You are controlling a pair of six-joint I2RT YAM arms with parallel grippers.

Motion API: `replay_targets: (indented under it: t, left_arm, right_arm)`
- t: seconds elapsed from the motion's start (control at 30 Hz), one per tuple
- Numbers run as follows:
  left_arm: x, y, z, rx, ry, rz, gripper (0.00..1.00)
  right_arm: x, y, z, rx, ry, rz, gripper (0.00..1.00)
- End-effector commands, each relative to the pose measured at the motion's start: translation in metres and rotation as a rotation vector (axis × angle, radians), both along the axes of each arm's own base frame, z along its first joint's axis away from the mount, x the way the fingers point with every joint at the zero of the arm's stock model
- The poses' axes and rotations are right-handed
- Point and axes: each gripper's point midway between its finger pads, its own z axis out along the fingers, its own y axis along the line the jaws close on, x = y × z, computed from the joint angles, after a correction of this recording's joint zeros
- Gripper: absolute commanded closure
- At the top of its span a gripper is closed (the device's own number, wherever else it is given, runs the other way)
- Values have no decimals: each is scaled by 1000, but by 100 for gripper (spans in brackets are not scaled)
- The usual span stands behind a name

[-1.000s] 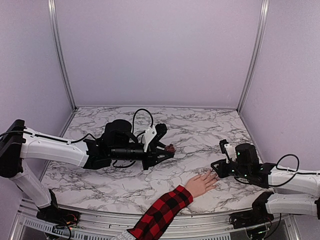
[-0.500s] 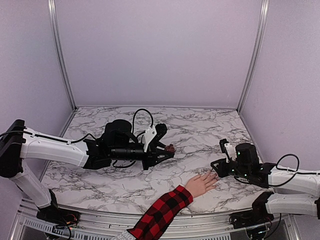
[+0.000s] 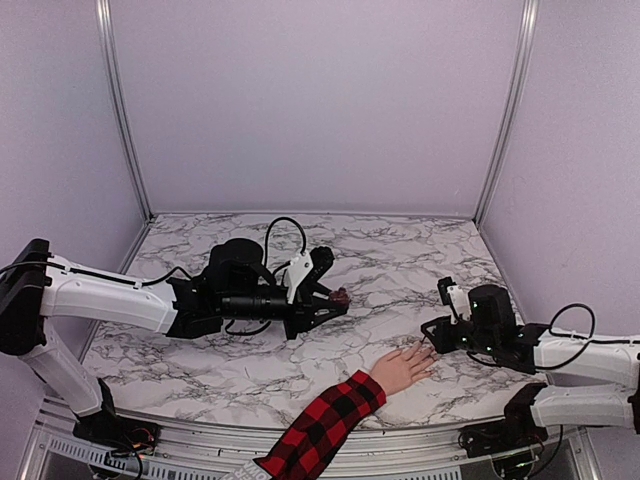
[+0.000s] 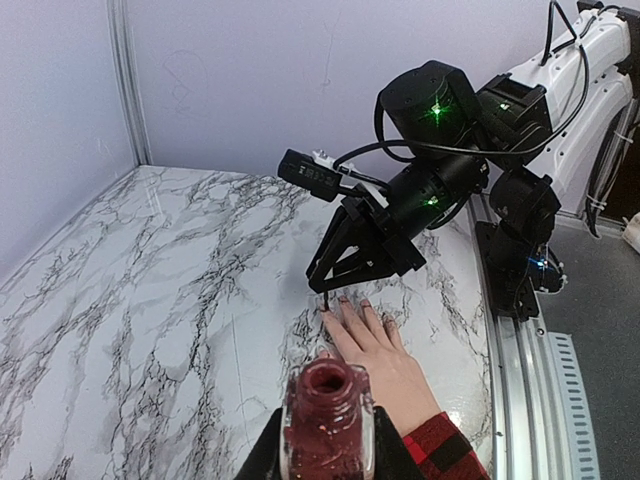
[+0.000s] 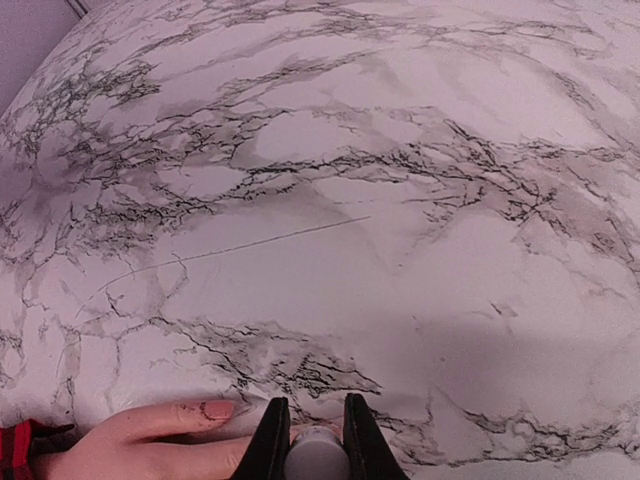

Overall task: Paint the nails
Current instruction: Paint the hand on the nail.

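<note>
With the right tool (image 3: 432, 336) pinching the brush cap (image 5: 316, 458) at the nails (image 4: 344, 299) of the hand (image 3: 403, 368) lying flat on the counter (image 3: 400, 250), and the left tool (image 3: 336, 300) pinching the open bottle (image 4: 326, 415), a small sideways drift may smear polish on skin.

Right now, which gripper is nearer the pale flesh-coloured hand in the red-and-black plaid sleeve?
Right: the right gripper is at the hand's fingertips, shut on a white cap; the left gripper, holding the open dark-red polish bottle, sits apart, back-left of it.

The right tool (image 3: 430, 338) has crept a shade closer to the hand (image 3: 403, 368) (barely a nudge), its wrist and trailing cable shifting slightly with it.
</note>
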Motion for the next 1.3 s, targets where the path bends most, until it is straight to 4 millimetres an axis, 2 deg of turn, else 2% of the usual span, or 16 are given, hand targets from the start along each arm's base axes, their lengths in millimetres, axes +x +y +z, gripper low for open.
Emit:
replay_targets:
  t: [0.0, 0.5, 1.0, 1.27]
  left_arm:
    - [5, -6, 16, -48, -27, -9, 100]
    - [5, -5, 15, -45, -23, -6, 100]
    - [6, -7, 17, -49, -26, -12, 100]
    - [6, -7, 19, -52, -28, -12, 100]
  right_arm:
    - [15, 3, 22, 23, -54, -26, 100]
    - [19, -3, 19, 0, -47, -64, 100]
    - [13, 6, 21, 26, -47, -3, 100]
    - [12, 4, 18, 24, -36, -13, 100]
